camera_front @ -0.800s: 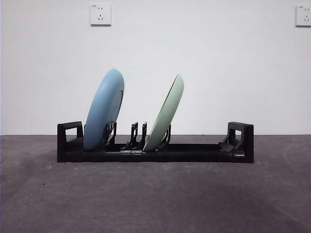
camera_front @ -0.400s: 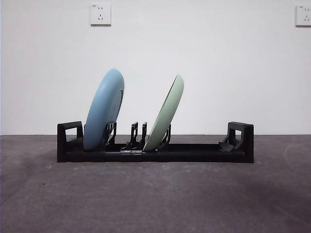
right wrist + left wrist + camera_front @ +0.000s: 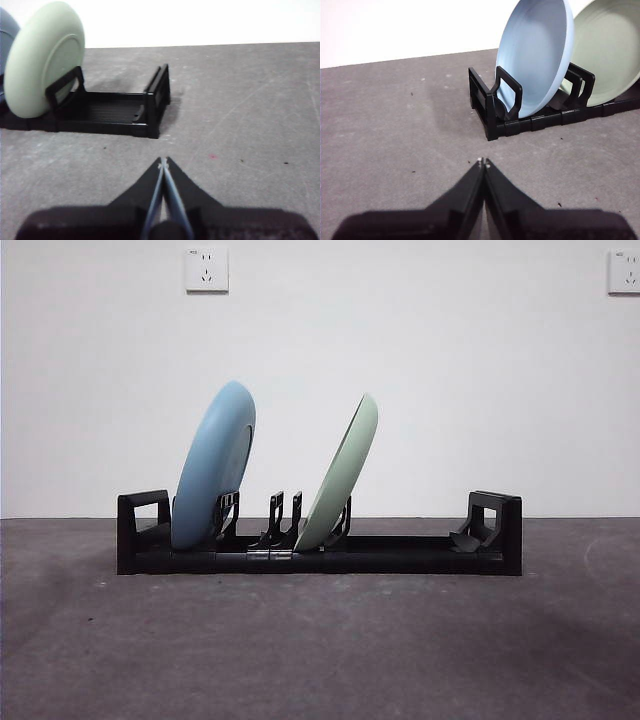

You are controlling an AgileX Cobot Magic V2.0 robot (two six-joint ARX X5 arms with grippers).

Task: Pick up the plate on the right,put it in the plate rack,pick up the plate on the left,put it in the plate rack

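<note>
The black plate rack (image 3: 400, 555) stretches across the middle of the table. A blue plate (image 3: 215, 465) stands tilted in its left slots, and a pale green plate (image 3: 342, 475) leans in the slots near the middle. The left wrist view shows the blue plate (image 3: 536, 55) in the rack's end (image 3: 492, 107), with the green plate (image 3: 612, 52) behind it; my left gripper (image 3: 483, 162) is shut and empty, apart from the rack. My right gripper (image 3: 163, 161) is shut and empty too, back from the rack's other end (image 3: 155, 102), beyond which the green plate (image 3: 42, 62) stands.
The dark grey table (image 3: 320, 650) runs to a white wall with two sockets (image 3: 206, 269). The right part of the rack (image 3: 420, 540) holds no plate. No arm shows in the front view.
</note>
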